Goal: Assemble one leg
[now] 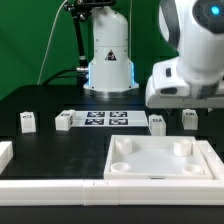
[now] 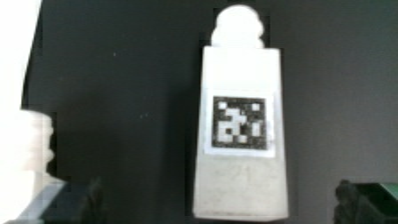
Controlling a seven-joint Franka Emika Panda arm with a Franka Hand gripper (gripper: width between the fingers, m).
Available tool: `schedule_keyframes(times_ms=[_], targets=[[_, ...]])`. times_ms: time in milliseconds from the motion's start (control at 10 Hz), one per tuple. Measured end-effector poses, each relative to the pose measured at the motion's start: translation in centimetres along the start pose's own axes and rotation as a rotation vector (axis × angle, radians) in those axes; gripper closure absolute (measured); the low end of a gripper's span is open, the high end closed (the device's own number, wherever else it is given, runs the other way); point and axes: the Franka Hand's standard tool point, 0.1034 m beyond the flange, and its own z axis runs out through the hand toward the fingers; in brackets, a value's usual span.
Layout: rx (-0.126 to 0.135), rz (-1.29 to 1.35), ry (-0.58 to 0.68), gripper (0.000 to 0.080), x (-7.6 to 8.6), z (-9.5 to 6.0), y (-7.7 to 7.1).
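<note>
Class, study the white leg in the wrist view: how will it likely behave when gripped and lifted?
The leg looks like moulded plastic, so probably stiff and light. Its flat sides suggest it will not roll on the table. Its smooth faces might slip a little in the gripper.

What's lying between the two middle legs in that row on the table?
The marker board lies there, as the exterior view shows: the inner leg on that view's left stands by one end, the inner leg on its right off the other end.
</note>
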Motion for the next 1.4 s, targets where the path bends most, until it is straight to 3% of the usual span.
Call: schedule_keyframes(times_ms=[300,700,1000,1100,1200,1300,1400], targets=[[-0.019,0.011,-0.192,0.0150,-0.2,1.4,0.5],[-0.024,0.012,-0.182,0.0150,-0.2,3.2,0.5],[-0.028,0.008,-0.184,0.0177,-0.4,3.6,0.3],[-0.028,0.008,-0.184,0.0349,-0.4,3.6,0.3],[-0.028,0.008,-0.184,0.0349,-0.4,3.6,0.3],[-0.028,0.008,-0.184,0.0515,-0.4,3.6,0.3],[-0.028,0.008,-0.184,0.0511,-0.4,3.6,0.3]])
